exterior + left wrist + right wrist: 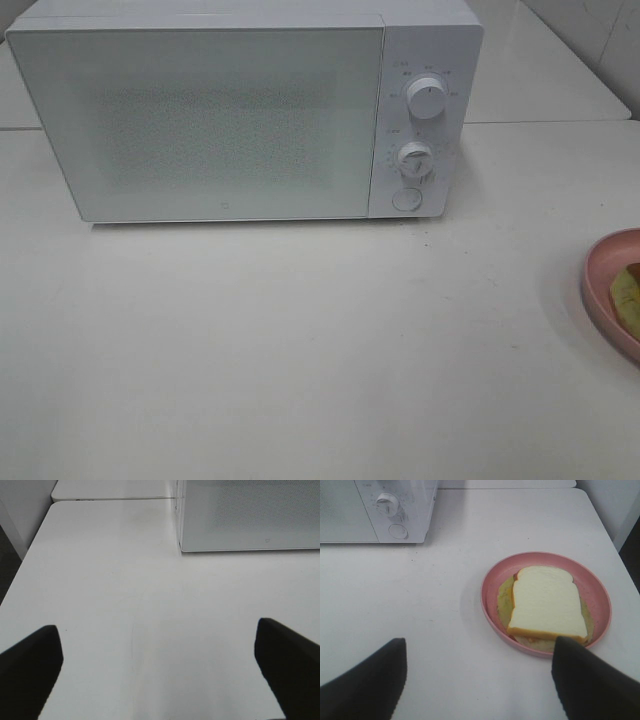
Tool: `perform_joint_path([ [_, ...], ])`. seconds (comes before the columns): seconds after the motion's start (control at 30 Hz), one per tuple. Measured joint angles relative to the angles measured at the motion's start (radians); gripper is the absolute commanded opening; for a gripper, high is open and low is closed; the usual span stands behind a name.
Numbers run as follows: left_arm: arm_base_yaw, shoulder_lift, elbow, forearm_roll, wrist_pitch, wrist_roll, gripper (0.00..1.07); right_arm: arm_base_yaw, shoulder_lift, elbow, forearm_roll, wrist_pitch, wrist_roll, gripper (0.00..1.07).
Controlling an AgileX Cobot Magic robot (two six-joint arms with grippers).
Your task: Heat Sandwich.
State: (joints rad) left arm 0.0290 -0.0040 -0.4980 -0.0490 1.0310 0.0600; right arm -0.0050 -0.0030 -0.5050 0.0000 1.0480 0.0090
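The sandwich (546, 605), white bread with tan crust over pale yellow-green filling, lies on a round pink plate (490, 587). In the exterior high view only the plate's edge (598, 270) and a sliver of sandwich (627, 292) show at the right border. My right gripper (477, 680) hovers open over the table just short of the plate, holding nothing. My left gripper (157, 667) is open over bare table, near the microwave's (250, 515) front corner. Neither arm appears in the exterior high view.
A white microwave (240, 120) stands at the back of the white table (300, 340), door closed, with two dials (428, 100) and a round button (405, 199) on its right panel. The table's left edge (20, 575) lies near the left gripper.
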Motion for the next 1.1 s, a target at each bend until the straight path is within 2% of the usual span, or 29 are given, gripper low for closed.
perform_joint_path([
  [1.1, 0.0, 0.0, 0.0, 0.0, 0.0, 0.0, 1.01, 0.0, 0.0, 0.0, 0.0, 0.0, 0.0, 0.76],
])
